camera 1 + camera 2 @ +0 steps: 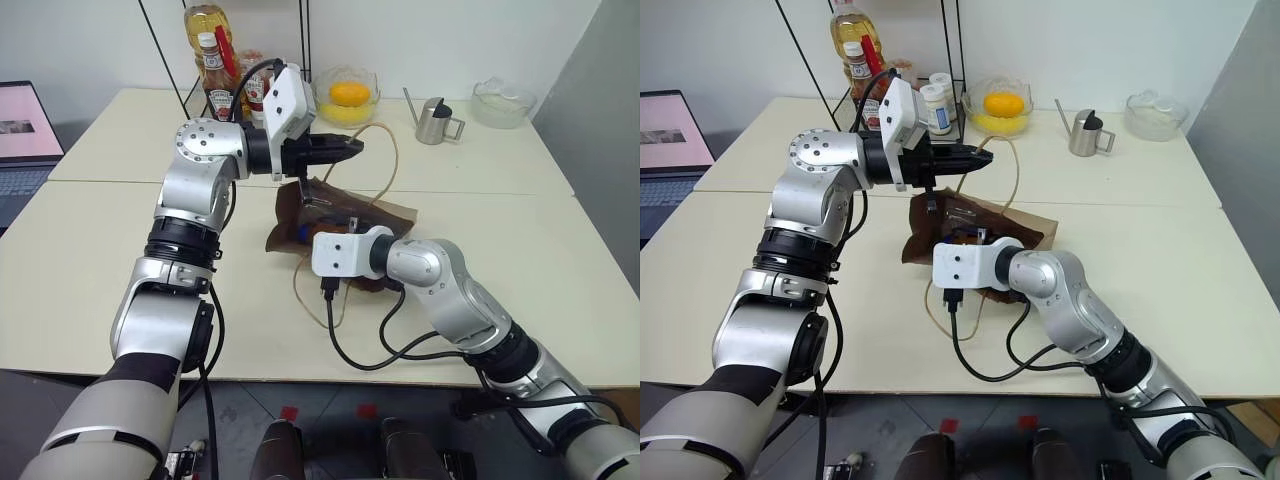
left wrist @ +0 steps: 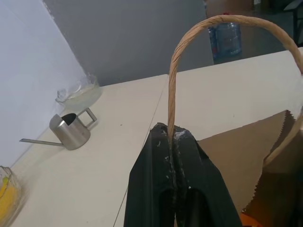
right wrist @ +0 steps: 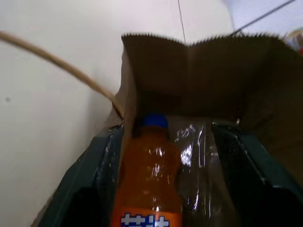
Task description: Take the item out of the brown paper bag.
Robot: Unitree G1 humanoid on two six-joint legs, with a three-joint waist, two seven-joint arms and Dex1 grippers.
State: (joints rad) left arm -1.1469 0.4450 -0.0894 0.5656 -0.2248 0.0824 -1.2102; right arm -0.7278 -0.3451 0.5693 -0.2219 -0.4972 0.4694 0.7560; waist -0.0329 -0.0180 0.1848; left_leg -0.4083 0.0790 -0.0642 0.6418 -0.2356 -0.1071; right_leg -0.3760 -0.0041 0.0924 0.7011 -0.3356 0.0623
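Left gripper (image 1: 345,149) of two black fingers held level above the middle of the cream table (image 1: 90,250), pointing toward the robot's right, clamped shut on a thin tan looped cord handle (image 2: 189,52) of the flat-bottomed brown kraft paper bag (image 1: 385,212). Right gripper (image 3: 165,156) angled slightly downward into the bag's mouth, fingers spread wide, one on each side of the small clear plastic bottle of orange soda (image 3: 149,175). Bottle lying inside the bag, long axis along the fingers, blue cap (image 3: 153,121) pointing deeper in; the bag's brown paper on both sides.
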